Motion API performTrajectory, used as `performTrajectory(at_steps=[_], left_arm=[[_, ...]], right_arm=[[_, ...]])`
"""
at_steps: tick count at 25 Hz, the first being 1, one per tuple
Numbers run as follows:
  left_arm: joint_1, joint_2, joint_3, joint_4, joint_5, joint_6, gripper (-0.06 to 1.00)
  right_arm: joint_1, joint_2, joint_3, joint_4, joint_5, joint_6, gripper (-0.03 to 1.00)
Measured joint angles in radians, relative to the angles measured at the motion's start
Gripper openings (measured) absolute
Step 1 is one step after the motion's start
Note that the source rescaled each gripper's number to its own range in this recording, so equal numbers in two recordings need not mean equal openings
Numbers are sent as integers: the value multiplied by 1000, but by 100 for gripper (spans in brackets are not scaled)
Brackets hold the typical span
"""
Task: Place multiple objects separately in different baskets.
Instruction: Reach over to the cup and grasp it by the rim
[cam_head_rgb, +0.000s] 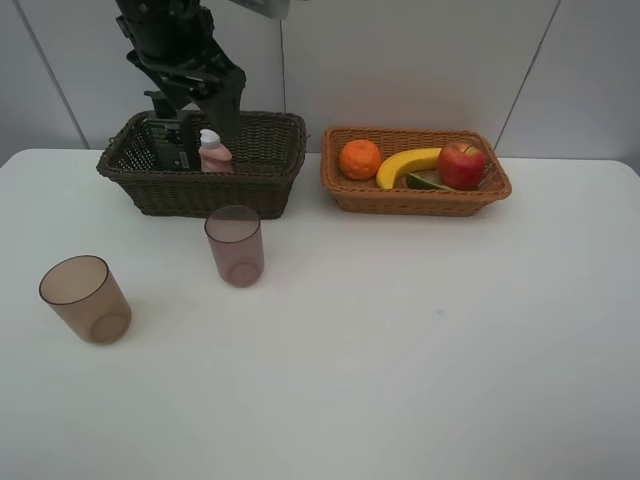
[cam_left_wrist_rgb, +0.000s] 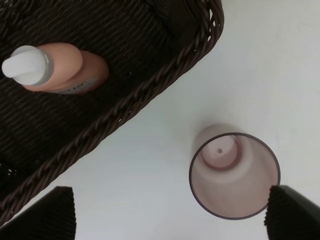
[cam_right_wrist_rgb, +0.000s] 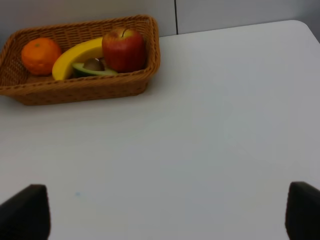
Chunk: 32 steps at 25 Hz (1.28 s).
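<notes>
My left gripper (cam_head_rgb: 207, 112) hangs open and holds nothing above the dark brown basket (cam_head_rgb: 270, 170). Its wrist view shows a cup on the table near the basket rim (cam_left_wrist_rgb: 150, 95). In that basket lie a pink white-capped bottle (cam_head_rgb: 213, 152) (cam_left_wrist_rgb: 60, 72) and a dark green box grater (cam_head_rgb: 168, 142). One brownish cup (cam_head_rgb: 236, 245) (cam_left_wrist_rgb: 234, 175) stands upright in front of the basket; a second cup (cam_head_rgb: 85, 298) stands further left. The light basket (cam_head_rgb: 345, 195) (cam_right_wrist_rgb: 80, 90) holds an orange (cam_head_rgb: 360, 159) (cam_right_wrist_rgb: 40, 55), banana (cam_head_rgb: 408, 165) (cam_right_wrist_rgb: 75, 57), apple (cam_head_rgb: 461, 164) (cam_right_wrist_rgb: 124, 49) and avocado half (cam_head_rgb: 430, 181) (cam_right_wrist_rgb: 92, 67). My right gripper (cam_right_wrist_rgb: 162, 210) is open over bare table.
The white table (cam_head_rgb: 400, 340) ends at a grey panelled wall (cam_head_rgb: 420, 60) behind both baskets. The right arm is out of the exterior high view.
</notes>
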Motion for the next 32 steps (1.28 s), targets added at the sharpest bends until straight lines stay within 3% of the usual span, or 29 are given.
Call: performTrajectory(at_steps=[9, 22, 32], left_arm=[[0, 18, 112, 0, -23, -5, 100], [0, 18, 313, 0, -242, -5, 100], [0, 104, 328, -3, -288, -5, 100]], right_arm=[[0, 0, 0, 0, 0, 0, 100], [0, 0, 0, 0, 0, 0, 100], [0, 0, 0, 0, 0, 0, 100]])
